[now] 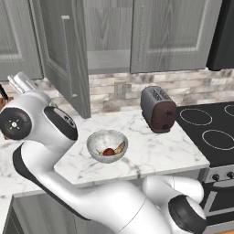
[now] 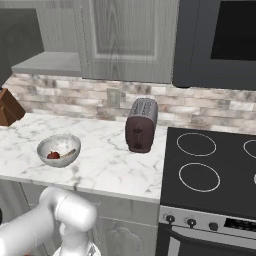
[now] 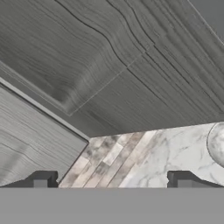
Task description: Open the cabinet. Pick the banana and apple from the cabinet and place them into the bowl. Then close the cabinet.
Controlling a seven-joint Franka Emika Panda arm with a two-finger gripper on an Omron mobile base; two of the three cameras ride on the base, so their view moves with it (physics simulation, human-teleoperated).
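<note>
Grey wood-grain cabinet door [image 1: 64, 59] stands swung open, directly ahead of the gripper's [image 3: 111, 179] wide-spread, empty fingertips; red apple [image 1: 109, 151] and yellow banana [image 1: 119, 147] lie in the mottled glassy bowl [image 1: 98, 141].

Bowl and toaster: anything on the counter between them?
Nothing. In both base views the marble counter between the bowl and the toaster is bare; the banana and apple lie inside the bowl.
</note>
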